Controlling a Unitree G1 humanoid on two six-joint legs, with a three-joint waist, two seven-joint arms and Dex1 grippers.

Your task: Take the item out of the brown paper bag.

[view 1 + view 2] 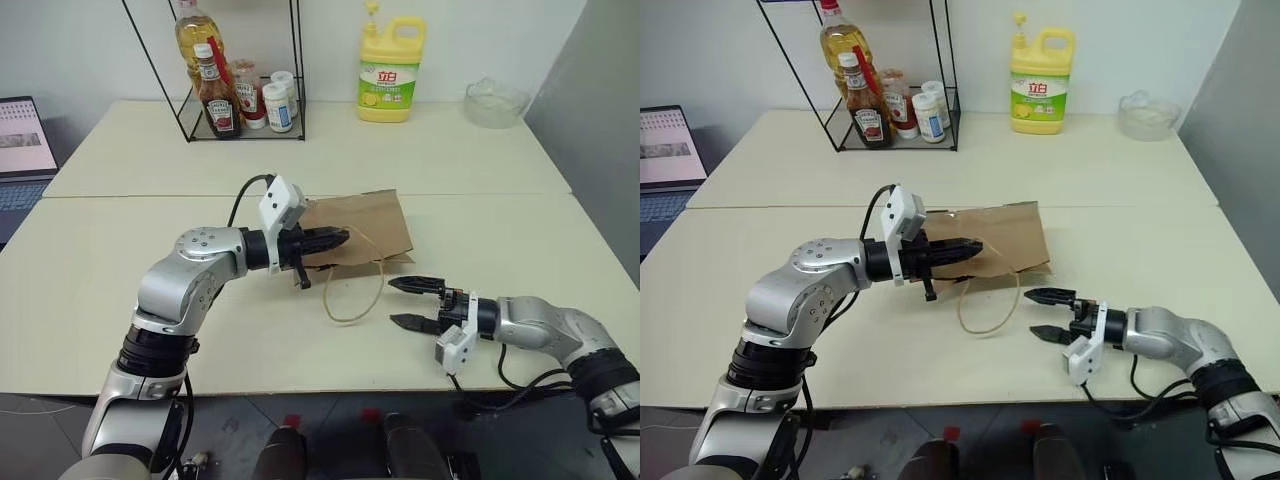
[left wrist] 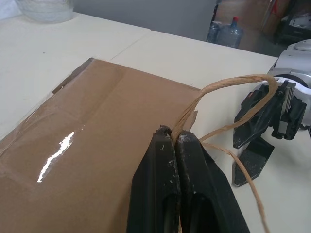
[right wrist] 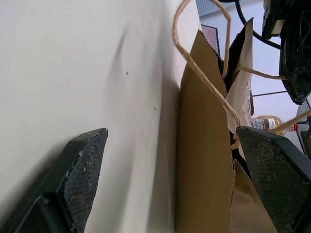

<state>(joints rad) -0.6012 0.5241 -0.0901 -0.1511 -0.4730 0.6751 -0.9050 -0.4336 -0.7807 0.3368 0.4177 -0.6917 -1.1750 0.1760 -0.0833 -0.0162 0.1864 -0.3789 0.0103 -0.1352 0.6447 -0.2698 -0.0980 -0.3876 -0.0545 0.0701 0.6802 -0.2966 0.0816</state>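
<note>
So the brown paper bag [image 1: 360,225] is lying flat on the cream table [image 1: 120,280], mouth facing the robot, one cord handle [image 1: 355,290] looping out loose over the tabletop. The bottle can't be spotted anywhere, so can't say if it's inside the bag or not.

The left gripper [image 1: 335,238] is clenched tight, and the left wrist view shows it pinching the bag's other cord handle [image 2: 218,90] right at the bag's mouth. The right gripper [image 1: 412,303] sits just off the bag's near right corner, low over the table, fingers spread wide and gripping nothing.

Further back there's a yellow detergent jug [image 1: 391,68], a wire rack [image 1: 240,75] with a ketchup bottle [image 1: 219,100] and small jars, a clear bowl [image 1: 495,102], and a laptop [image 1: 22,150] at the left edge.
</note>
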